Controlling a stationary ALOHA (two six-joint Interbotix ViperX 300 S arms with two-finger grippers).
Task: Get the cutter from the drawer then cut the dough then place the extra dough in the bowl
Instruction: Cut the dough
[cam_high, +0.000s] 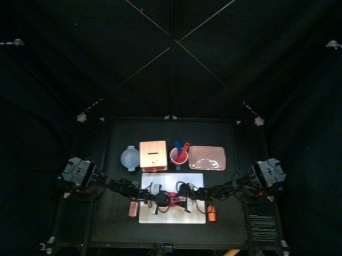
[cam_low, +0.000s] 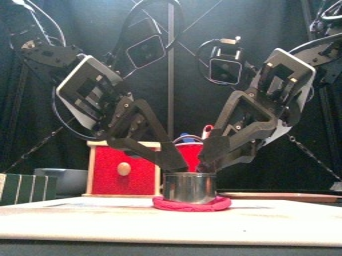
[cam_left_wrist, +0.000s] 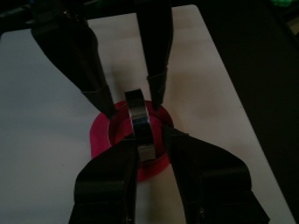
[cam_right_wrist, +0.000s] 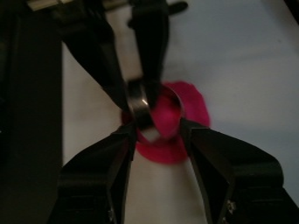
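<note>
Metal cutter (cam_low: 187, 186) stands upright on the pink dough (cam_low: 191, 205), which lies flat on the white cutting board (cam_low: 80, 208) near the front of the tabletop (cam_high: 114, 215). The left claw (cam_low: 162, 172) and the right claw (cam_low: 215, 170) are each closed narrowly on the cutter's rim, on opposite sides. Behind the board, from the left, sit the blue-grey bowl (cam_high: 130, 157), its contents too small to tell, the wooden box (cam_high: 152, 153) with its red drawer front, a red cup (cam_high: 178, 151) and the pink tray (cam_high: 209, 156). Black curtains (cam_high: 80, 60) close the back.

A robotics lab booth: black curtains (cam_high: 80, 50) enclose a table (cam_high: 241, 135) and two arms (cam_low: 91, 88).
</note>
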